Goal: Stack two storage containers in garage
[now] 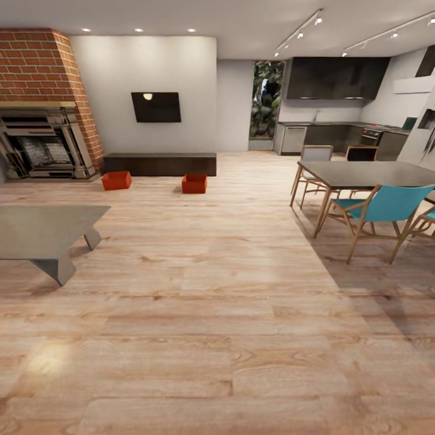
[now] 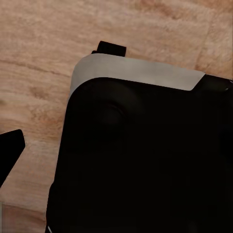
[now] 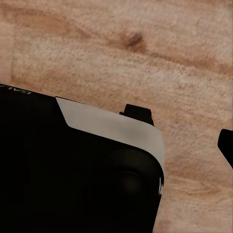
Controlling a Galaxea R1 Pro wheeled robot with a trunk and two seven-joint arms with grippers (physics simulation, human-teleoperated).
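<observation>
Wrist views: both arms down over plank floor (image 2: 43,58), pincer states seemingly hidden, untellable.

Bright, even light from recessed ceiling spots (image 1: 139,29) and track lights (image 1: 300,33). The dining table (image 1: 368,174) casts a soft shadow on the plank floor (image 1: 217,290); a pale glare patch lies near left. Wrist views are soft and blurry, their dark housings nearly featureless.
</observation>
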